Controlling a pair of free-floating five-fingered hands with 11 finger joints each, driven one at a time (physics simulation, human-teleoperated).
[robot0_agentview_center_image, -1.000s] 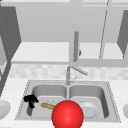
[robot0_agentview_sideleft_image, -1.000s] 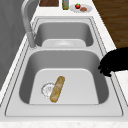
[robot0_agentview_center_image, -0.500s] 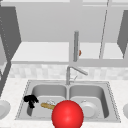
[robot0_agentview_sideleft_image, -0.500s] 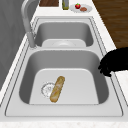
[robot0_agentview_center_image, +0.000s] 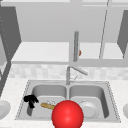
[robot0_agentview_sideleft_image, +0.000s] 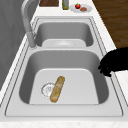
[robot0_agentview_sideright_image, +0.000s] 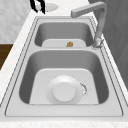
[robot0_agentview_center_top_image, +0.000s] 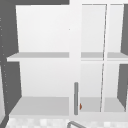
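Front view: the left hand (robot0_agentview_center_image: 30, 100) hangs over the left rim of the sink (robot0_agentview_center_image: 25, 87), fingers drooping loosely down and holding nothing as far as I can make out. The bread roll (robot0_agentview_center_image: 48, 106) lies on the floor of the sink's left basin, just right of the hand and not touching it. A big red ball (robot0_agentview_center_image: 67, 114) sits at the sink's front edge and covers the divider there. A white plate (robot0_agentview_center_image: 88, 109) rests in the right basin, and the faucet (robot0_agentview_center_image: 72, 71) stands at the back of the sink with its spout angled right.

Left side view: the hand (robot0_agentview_sideleft_image: 113, 62) comes in over the sink's front rim, fingertips curled slightly past the edge. The roll (robot0_agentview_sideleft_image: 57, 89) lies diagonally across the near basin floor, one end beside the drain (robot0_agentview_sideleft_image: 47, 89), with bare steel all around it. Past the sink's far end there's a small dish with a tomato (robot0_agentview_sideleft_image: 78, 5).

Right side view: the hand (robot0_agentview_sideright_image: 38, 5) hovers past the sink's far end. The plate (robot0_agentview_sideright_image: 64, 91) fills much of the near basin floor.

Upper view: open cabinet shelves (robot0_agentview_center_top_image: 42, 105) above the sink.
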